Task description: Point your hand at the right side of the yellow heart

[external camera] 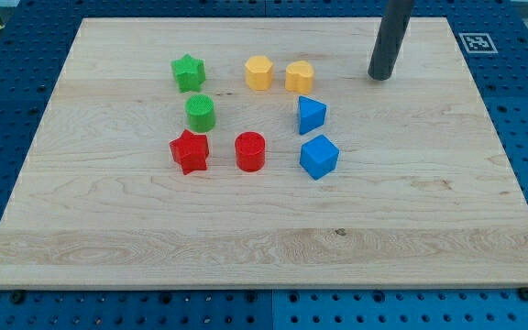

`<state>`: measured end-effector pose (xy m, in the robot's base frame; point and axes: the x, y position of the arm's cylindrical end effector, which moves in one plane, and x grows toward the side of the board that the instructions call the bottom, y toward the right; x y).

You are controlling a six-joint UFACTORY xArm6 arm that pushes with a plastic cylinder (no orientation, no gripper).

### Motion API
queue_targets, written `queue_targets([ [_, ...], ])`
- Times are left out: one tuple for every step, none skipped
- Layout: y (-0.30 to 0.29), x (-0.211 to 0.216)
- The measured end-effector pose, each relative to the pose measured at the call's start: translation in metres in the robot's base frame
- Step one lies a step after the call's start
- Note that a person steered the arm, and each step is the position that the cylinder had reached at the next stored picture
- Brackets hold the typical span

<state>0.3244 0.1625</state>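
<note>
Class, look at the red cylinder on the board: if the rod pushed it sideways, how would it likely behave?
The red cylinder stands upright on a flat end, so it would probably slide rather than roll. It looks squat, so tipping seems unlikely. An off-centre push may turn it aside, as its wall is round. My tip is far off, toward the view's top right.

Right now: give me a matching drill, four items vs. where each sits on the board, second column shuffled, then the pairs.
1. my tip
2. green star
3. red cylinder
4. yellow heart

A. between the red star and the blue cube
B. leftmost of the top row
C. right of every block, touching none
D. directly above the blue wedge

Pairs: 1-C, 2-B, 3-A, 4-D
</note>
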Motion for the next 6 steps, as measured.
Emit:
queue_targets([
  [0.0, 0.0],
  [0.001, 0.0],
  [0.001, 0.0],
  [0.001, 0.001],
  [-0.005, 0.0],
  [-0.031, -0.005],
])
